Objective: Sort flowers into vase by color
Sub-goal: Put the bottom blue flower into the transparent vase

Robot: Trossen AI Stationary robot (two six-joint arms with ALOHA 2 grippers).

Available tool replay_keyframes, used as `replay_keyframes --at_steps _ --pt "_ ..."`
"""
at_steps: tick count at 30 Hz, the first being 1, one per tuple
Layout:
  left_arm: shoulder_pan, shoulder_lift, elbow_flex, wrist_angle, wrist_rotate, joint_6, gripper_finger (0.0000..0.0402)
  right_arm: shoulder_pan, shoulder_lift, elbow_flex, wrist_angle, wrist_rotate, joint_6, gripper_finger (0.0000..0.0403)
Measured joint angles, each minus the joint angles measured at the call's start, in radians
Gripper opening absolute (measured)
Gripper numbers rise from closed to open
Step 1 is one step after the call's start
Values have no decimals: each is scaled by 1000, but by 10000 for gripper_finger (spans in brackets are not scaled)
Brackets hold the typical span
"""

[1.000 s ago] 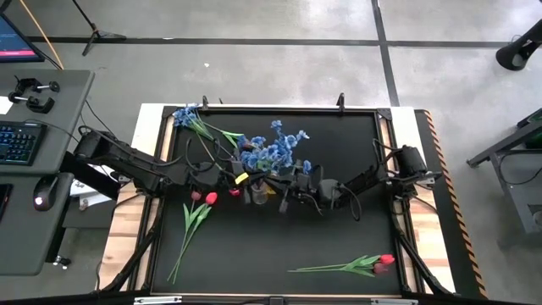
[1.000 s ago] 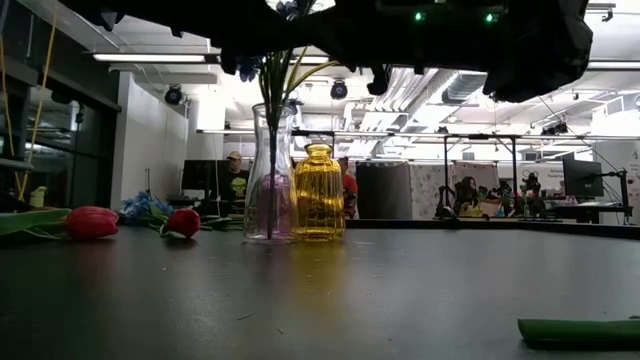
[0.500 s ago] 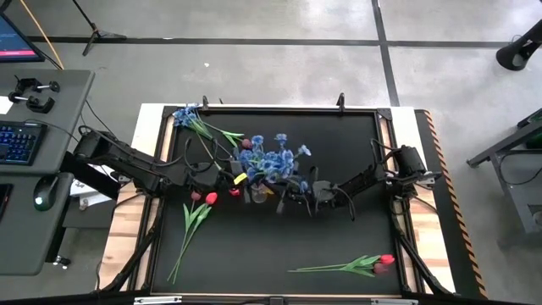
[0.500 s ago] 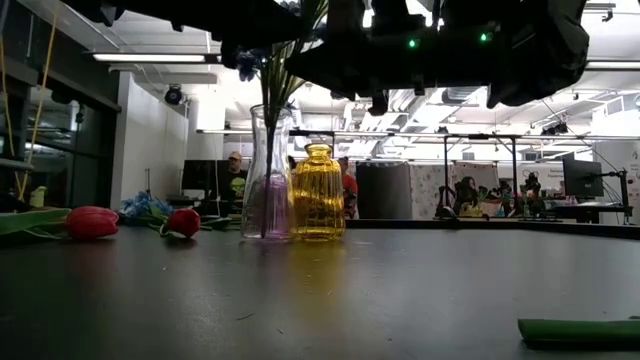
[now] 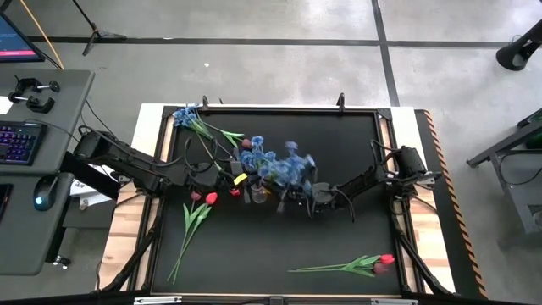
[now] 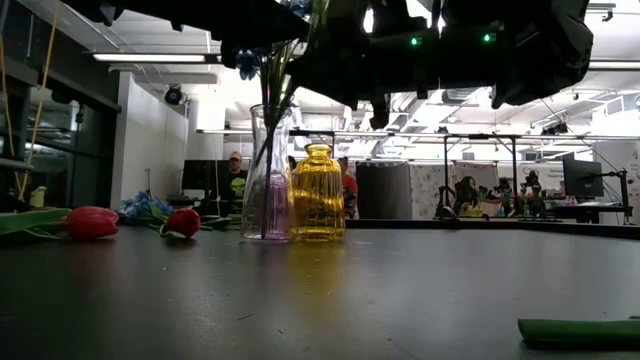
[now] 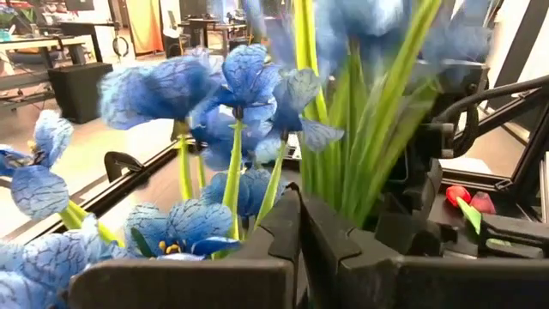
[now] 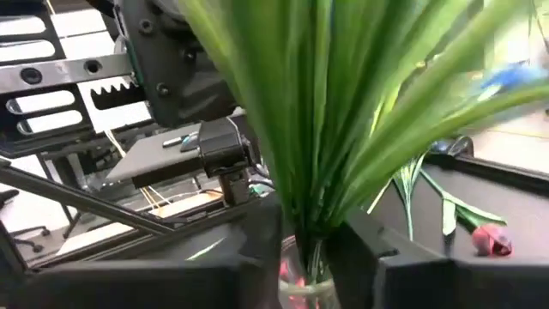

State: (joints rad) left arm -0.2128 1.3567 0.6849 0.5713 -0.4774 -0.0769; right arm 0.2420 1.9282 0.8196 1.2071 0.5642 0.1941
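A bunch of blue flowers (image 5: 278, 163) stands with its green stems (image 6: 272, 110) in the clear vase (image 6: 267, 190), leaning. An amber vase (image 6: 318, 195) stands right beside the clear one. My right gripper (image 8: 306, 245) reaches in level from the table's right (image 5: 290, 193). It is slightly open, with one finger on each side of the stems just above the vase's mouth (image 8: 304, 287). My left gripper (image 7: 300, 225) is shut and hovers level on the bunch's left (image 5: 241, 180). Blossoms rise just beyond its fingertips. My right gripper has the blue bunch's stems (image 8: 313, 225) between its two fingers, low on the stems and just above the vase's mouth. The fingers come in level and lie across the stems. I cannot tell whether they press on the stems. The bunch stands in the vase.
Two red tulips (image 5: 203, 197) lie left of the vases. Another blue bunch (image 5: 188, 116) lies at the far left corner. Tulips on long stems (image 5: 379, 263) lie near the front right. Both arms crowd the table's middle.
The blue bunch has tipped. Its blossoms have swung toward the table's near right, while its stems stay in the clear vase and now slant there. My right gripper has rolled a little at the stems and sunk slightly.
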Motion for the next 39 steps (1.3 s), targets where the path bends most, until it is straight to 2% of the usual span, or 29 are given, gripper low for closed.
replay_keyframes --at_steps 5,11,16,28,32,36,39 --pt "0 0 0 4 -1 0 0 0 -7 0 -12 -21 43 146" --pt "-1 -20 0 1 25 -23 0 1 -97 0 -216 -84 68 198" --pt "-14 -85 0 -11 26 8 0 1 -197 1 -459 -107 71 204" --pt "-89 -301 0 -210 8 26 0 2 -402 1 -697 -130 67 204" --pt "-104 -324 0 -281 9 -61 0 3 -454 2 -762 -138 68 204" --pt "-112 -323 -1 -299 94 -153 0 3 -501 2 -793 -149 73 204" --pt "-128 -354 -1 -324 219 -211 0 8 -549 2 -819 -162 74 204"
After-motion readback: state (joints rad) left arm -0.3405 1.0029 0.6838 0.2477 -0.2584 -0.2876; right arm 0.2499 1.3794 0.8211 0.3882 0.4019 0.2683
